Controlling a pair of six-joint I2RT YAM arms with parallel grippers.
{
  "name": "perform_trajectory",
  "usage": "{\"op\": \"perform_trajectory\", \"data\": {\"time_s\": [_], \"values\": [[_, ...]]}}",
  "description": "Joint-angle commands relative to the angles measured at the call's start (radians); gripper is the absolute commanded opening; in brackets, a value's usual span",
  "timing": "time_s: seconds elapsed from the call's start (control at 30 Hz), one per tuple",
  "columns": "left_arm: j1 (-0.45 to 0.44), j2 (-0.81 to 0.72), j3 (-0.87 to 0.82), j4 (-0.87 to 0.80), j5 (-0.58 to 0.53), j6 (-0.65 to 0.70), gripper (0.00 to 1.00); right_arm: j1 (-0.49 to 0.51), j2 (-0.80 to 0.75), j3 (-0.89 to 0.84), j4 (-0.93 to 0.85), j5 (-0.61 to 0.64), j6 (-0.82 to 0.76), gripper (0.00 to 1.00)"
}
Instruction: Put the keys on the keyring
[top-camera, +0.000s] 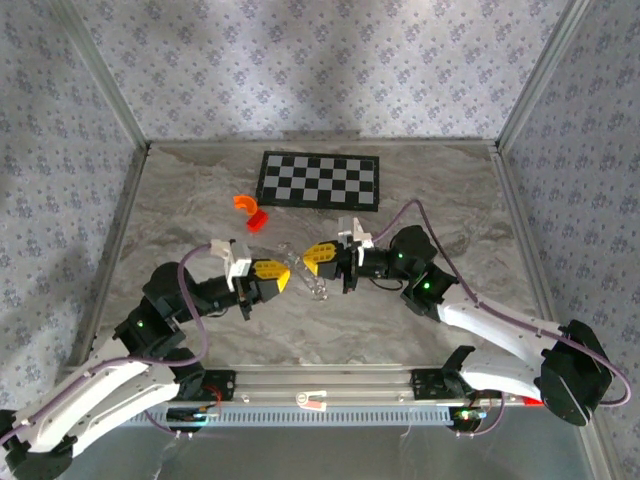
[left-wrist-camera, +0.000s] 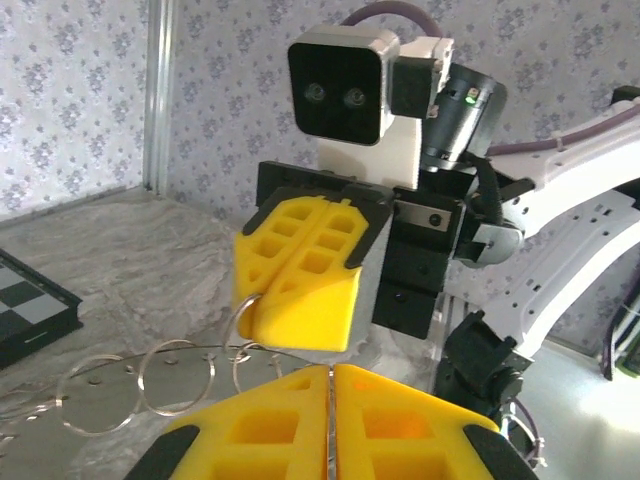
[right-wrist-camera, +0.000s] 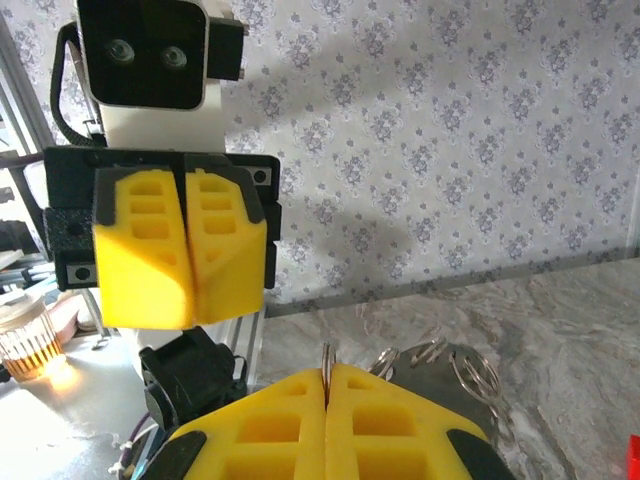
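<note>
Silvery, thin linked-ring keyring (top-camera: 308, 276) is strung between the two grippers, well above the grey marbled table (top-camera: 450, 200). Right gripper (top-camera: 318, 258): yellow fingers pinched tight on the edge of one ring. Left gripper (top-camera: 279, 278): fingers pressed together too, close to the right gripper's; can't tell if it actually has hold. Key: none clearly visible, can't tell whether it's threaded. I'd call it mid-task, ring held up, threading unconfirmed.
</note>
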Motion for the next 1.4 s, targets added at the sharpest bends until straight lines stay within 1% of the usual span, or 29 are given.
{"op": "perform_trajectory", "data": {"time_s": [0.0,0.1,0.3,0.43,0.7,0.83,0.93,1.0,1.1,1.17,1.23,1.37], "values": [[-0.006,0.022,0.05,-0.025,-0.033,0.038,0.09,-0.005,-0.015,0.011,0.069,-0.028,0.023,0.0],[-0.006,0.049,0.043,-0.006,-0.022,0.036,0.09,-0.005,-0.01,0.015,0.08,-0.03,0.03,0.0],[-0.007,0.102,0.037,0.039,0.036,0.03,0.1,-0.006,-0.002,0.02,0.086,-0.028,0.033,0.0],[-0.009,0.108,0.031,0.095,0.091,0.019,0.1,-0.007,0.004,0.023,0.08,-0.023,0.03,0.0],[-0.033,0.134,0.042,0.148,0.149,0.015,0.11,-0.011,0.01,0.016,0.083,-0.015,0.03,0.0],[-0.044,0.155,0.06,0.169,0.218,0.003,0.11,-0.017,0.009,0.009,0.092,-0.006,0.037,0.0],[-0.047,0.139,0.058,0.197,0.257,-0.017,0.12,-0.019,0.006,0.008,0.09,-0.005,0.039,0.0],[-0.047,0.113,0.07,0.142,0.226,-0.001,0.12,-0.018,0.004,0.006,0.093,-0.007,0.04,0.0],[-0.046,0.074,0.101,0.018,0.124,0.043,0.13,-0.019,0.0,0.005,0.099,-0.014,0.046,0.0],[-0.046,0.063,0.121,-0.036,0.068,0.062,0.17,-0.019,-0.002,0.004,0.094,-0.013,0.041,0.0],[-0.046,0.07,0.143,-0.082,0.021,0.079,0.18,-0.018,-0.002,0.004,0.089,-0.014,0.037,0.0],[-0.044,0.102,0.179,-0.14,-0.018,0.116,0.18,-0.017,0.0,0.011,0.093,-0.033,0.045,0.0]]}}
